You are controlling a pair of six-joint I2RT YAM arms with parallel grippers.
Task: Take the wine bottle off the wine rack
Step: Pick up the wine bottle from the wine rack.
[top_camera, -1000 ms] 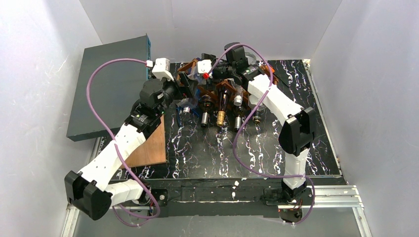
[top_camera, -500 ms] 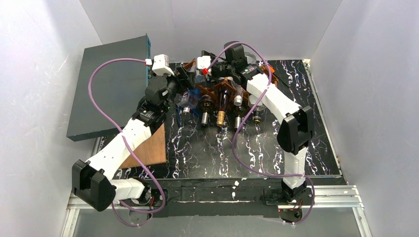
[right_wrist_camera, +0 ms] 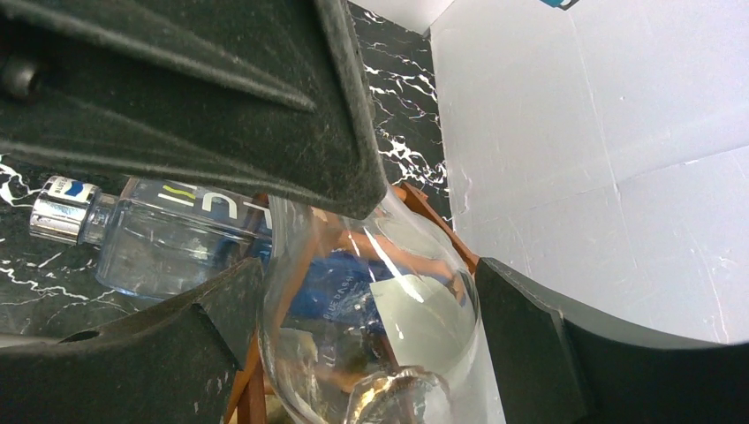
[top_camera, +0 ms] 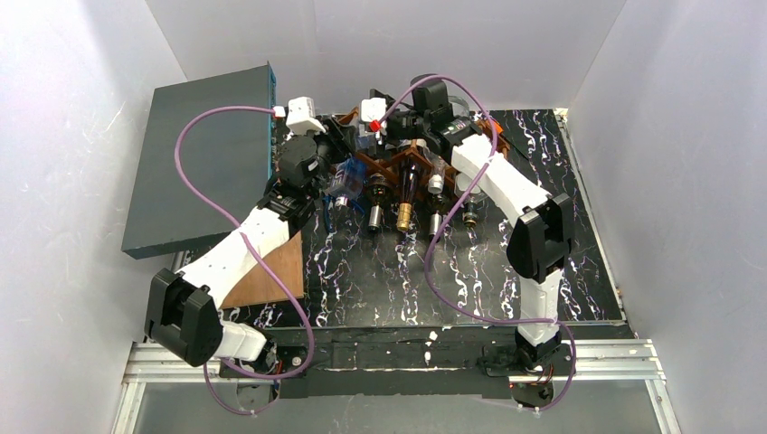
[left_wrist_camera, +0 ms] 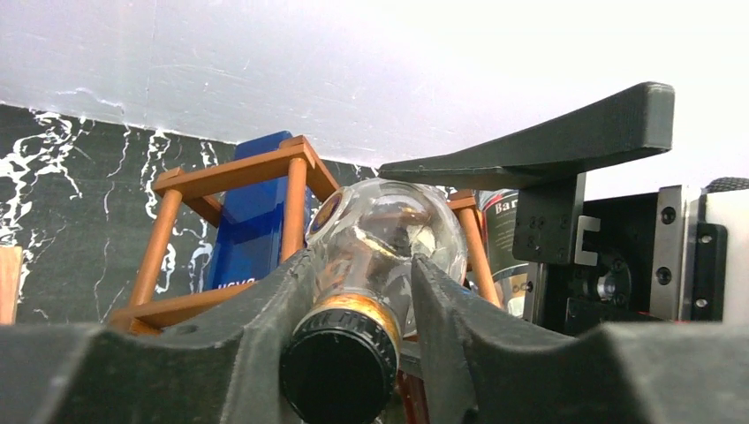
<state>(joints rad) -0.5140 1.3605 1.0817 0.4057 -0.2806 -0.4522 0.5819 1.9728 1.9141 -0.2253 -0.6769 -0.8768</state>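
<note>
The wine rack (top_camera: 395, 164), a brown wooden lattice (left_wrist_camera: 296, 164), stands at the back of the marbled table and carries several bottles. A clear round wine bottle (left_wrist_camera: 389, 228) with a black cap (left_wrist_camera: 340, 371) is held above the rack, cap toward my left wrist camera. My left gripper (left_wrist_camera: 358, 258) is shut on its neck, a finger pressed against each side. From the other end my right gripper (right_wrist_camera: 371, 296) straddles the same bottle's wide glass body (right_wrist_camera: 375, 318); both fingers touch the glass with the jaws set wide. One right finger (left_wrist_camera: 539, 146) shows over the bottle.
A grey flat box (top_camera: 203, 163) leans at the back left, with a wooden board (top_camera: 271, 271) in front of it. Other bottles poke their necks forward from the rack (top_camera: 404, 213). A blue bottle (left_wrist_camera: 256, 221) and a square clear bottle (right_wrist_camera: 168, 237) lie close by. White walls ring the table.
My left arm has swung in toward the rack and its jaws have closed from wide open onto the bottle's neck. The right arm has stayed where it was.
</note>
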